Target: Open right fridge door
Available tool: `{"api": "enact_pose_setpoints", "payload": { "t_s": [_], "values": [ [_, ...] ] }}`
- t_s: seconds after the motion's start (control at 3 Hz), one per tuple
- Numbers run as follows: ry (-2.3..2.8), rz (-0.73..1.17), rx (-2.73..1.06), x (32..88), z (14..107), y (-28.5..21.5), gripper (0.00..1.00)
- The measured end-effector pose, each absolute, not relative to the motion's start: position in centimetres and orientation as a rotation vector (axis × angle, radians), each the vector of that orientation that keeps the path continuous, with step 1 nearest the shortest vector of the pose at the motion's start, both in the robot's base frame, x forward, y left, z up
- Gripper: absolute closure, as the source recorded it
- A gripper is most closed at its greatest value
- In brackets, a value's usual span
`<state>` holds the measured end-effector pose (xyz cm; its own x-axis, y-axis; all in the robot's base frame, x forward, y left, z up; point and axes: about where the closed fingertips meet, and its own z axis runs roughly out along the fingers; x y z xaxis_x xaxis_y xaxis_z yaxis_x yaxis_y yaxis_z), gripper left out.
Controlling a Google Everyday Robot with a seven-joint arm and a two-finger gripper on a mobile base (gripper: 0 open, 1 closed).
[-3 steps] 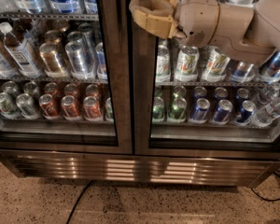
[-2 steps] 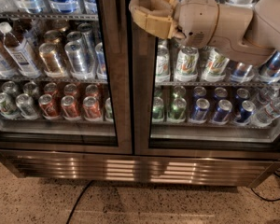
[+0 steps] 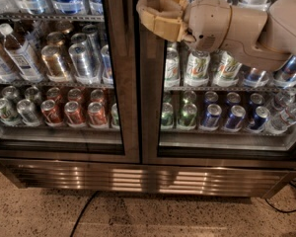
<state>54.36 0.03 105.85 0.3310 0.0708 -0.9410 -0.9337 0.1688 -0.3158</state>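
Observation:
The right fridge door [image 3: 151, 113] is a tall glass door with a dark metal frame, and it stands closed against the centre post. Behind its glass are green-and-white cans [image 3: 197, 68] on the upper shelf and blue cans [image 3: 235, 117] on the lower one. My gripper [image 3: 150, 13], tan with a beige wrist, is at the top of the view, against the left upright of the right door's frame. My beige arm [image 3: 266, 28] comes in from the upper right and crosses in front of the door's glass.
The twin left door [image 3: 116, 83] is closed and shows red and copper cans and white-capped bottles. A slatted metal grille [image 3: 138, 179] runs along the fridge's base. A black cable [image 3: 84, 216] lies on the speckled floor, and another cable [image 3: 291, 204] is at the right corner.

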Motion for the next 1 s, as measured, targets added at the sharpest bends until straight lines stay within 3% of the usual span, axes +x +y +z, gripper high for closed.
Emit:
{"api": "enact_pose_setpoints", "payload": {
  "t_s": [1.0],
  "values": [
    [0.970, 0.897, -1.149, 54.30, 105.83, 0.10, 1.00]
  ]
}}
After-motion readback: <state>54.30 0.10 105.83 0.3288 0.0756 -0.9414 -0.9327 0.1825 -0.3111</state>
